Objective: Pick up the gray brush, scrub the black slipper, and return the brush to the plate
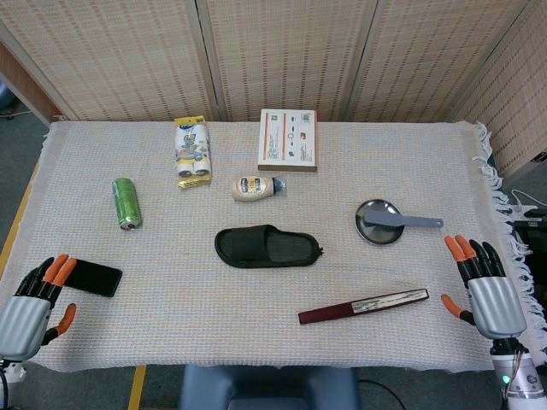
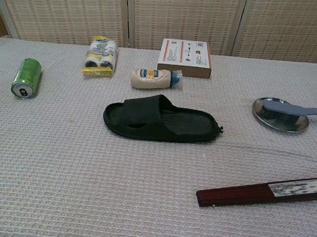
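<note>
The gray brush (image 1: pixel 400 221) lies across the round metal plate (image 1: pixel 373 229) at the right of the table, its handle pointing right; the chest view also shows the brush (image 2: pixel 291 110) on the plate (image 2: pixel 268 119). The black slipper (image 1: pixel 267 247) lies flat at the table's middle, and the chest view has the slipper (image 2: pixel 159 120) at its centre. My right hand (image 1: pixel 485 287) hovers at the right table edge, below and right of the plate, fingers apart and holding nothing. My left hand (image 1: pixel 34 303) is at the near left corner, fingers apart, also holding nothing. Neither hand shows in the chest view.
A black phone (image 1: pixel 92 278) lies by my left hand. A green can (image 1: pixel 126 203), a yellow packet (image 1: pixel 192 152), a mayonnaise bottle (image 1: pixel 256 187) and a box (image 1: pixel 288 140) sit toward the back. A folded dark red fan (image 1: pixel 363 306) lies near the front right.
</note>
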